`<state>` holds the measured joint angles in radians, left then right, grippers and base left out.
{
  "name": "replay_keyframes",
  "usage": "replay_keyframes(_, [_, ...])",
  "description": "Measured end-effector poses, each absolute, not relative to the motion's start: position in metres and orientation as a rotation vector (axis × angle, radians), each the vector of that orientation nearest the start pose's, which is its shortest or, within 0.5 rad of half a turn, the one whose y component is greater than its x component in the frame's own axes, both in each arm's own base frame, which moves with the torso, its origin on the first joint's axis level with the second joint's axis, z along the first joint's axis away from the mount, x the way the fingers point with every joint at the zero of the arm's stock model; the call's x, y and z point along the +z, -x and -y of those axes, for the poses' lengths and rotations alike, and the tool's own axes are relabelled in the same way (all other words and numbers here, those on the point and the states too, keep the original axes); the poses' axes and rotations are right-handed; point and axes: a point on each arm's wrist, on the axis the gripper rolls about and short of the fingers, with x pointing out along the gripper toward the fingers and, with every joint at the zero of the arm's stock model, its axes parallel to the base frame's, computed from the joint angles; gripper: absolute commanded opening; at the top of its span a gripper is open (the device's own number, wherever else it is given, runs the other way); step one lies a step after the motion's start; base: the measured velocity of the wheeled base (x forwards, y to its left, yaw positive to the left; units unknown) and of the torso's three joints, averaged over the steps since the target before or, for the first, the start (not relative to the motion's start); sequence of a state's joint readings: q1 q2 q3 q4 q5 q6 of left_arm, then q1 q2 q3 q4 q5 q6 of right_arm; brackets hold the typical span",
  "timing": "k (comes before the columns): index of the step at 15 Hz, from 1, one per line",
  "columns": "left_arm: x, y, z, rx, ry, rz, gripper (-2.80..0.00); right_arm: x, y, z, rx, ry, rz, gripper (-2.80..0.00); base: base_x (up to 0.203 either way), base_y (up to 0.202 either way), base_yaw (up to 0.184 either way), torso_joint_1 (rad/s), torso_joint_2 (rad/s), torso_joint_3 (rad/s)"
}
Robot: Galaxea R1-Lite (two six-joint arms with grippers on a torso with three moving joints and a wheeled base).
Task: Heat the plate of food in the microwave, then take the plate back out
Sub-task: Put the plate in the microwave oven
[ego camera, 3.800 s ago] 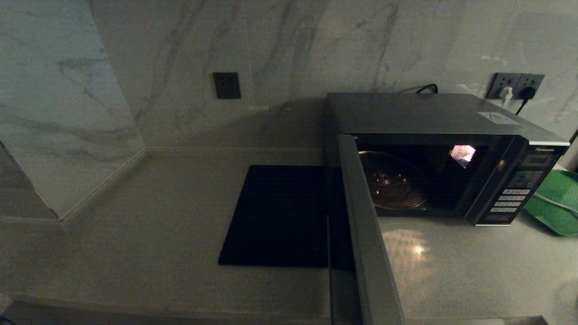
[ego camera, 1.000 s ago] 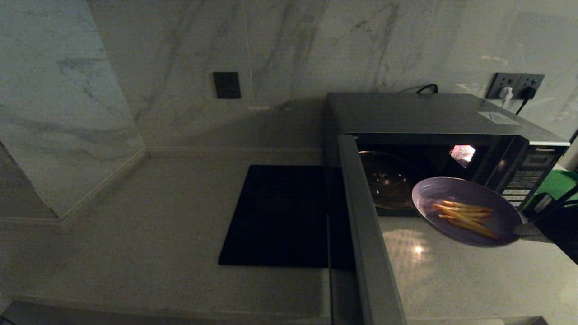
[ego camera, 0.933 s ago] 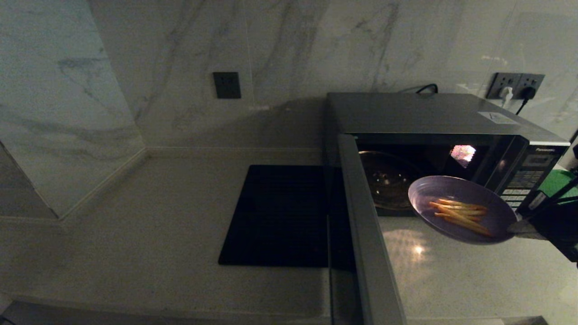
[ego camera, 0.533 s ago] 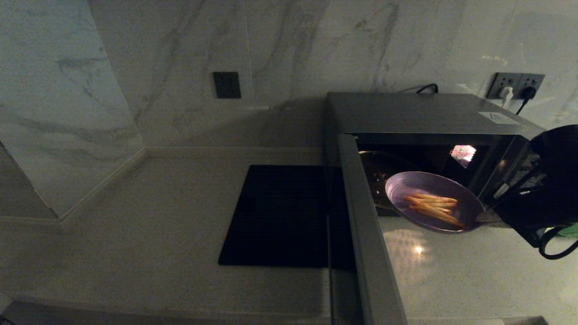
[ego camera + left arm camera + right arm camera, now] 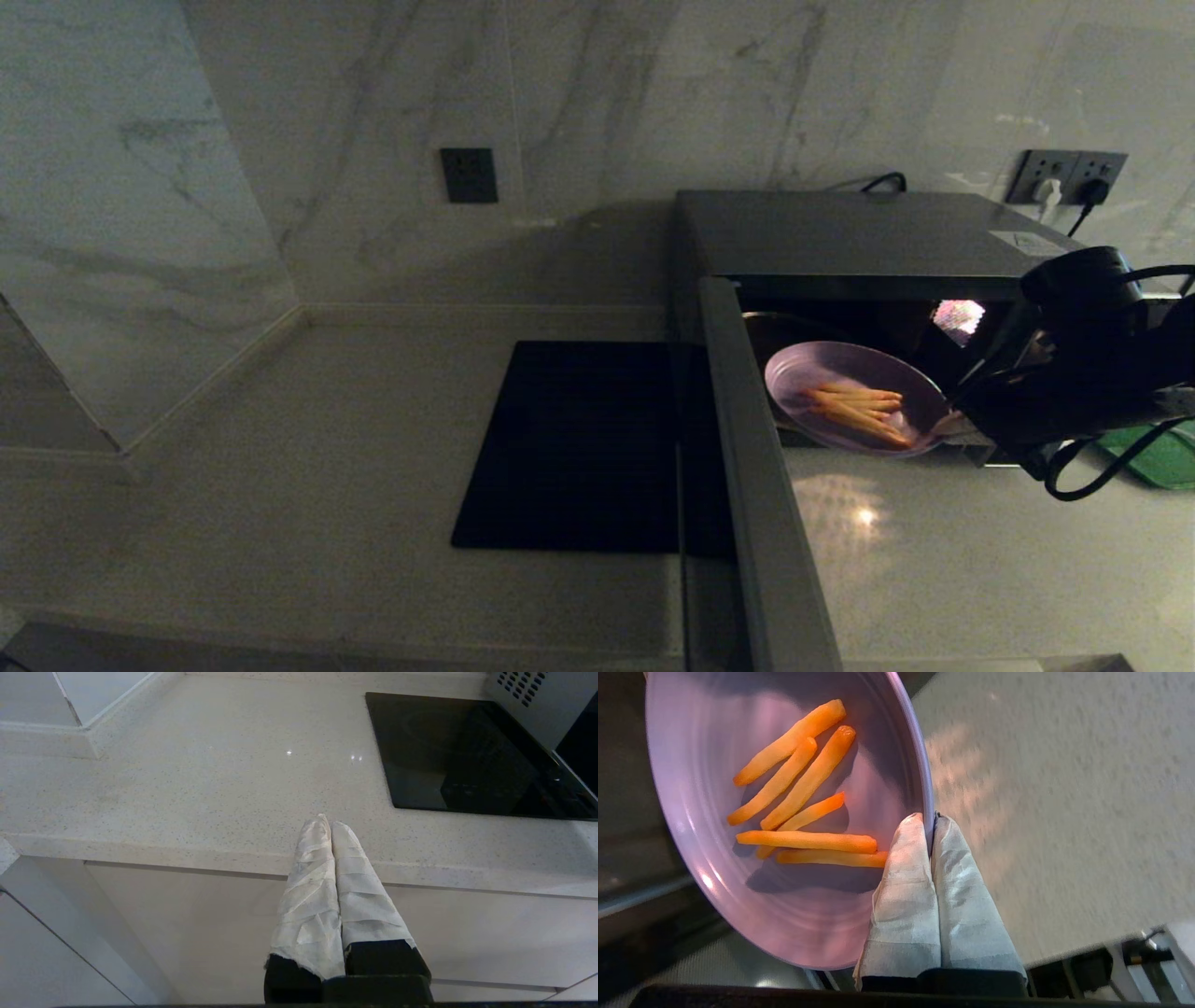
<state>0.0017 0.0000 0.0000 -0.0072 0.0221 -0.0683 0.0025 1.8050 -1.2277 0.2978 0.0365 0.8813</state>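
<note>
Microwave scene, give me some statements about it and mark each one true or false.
1. The microwave door stands open. True.
2. The right gripper pinches the rim of the plate of food. True.
3. The plate holds green peas. False: it holds orange-brown sticks.
4. The left gripper grips the door. False: it is shut, empty, above the counter's edge.
5. The black mat lies left of the microwave. True.
</note>
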Motion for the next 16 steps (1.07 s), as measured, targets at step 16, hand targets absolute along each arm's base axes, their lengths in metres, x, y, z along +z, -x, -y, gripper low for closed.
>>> replay_keyframes(16, [0.076,0.023,0.000,0.024,0.068,0.008,-2.80,0.177,-0.359,-0.030,-0.556,-0.999,-0.715,-2.80,0.000,0.000,0.000,0.000,0.00,0.000])
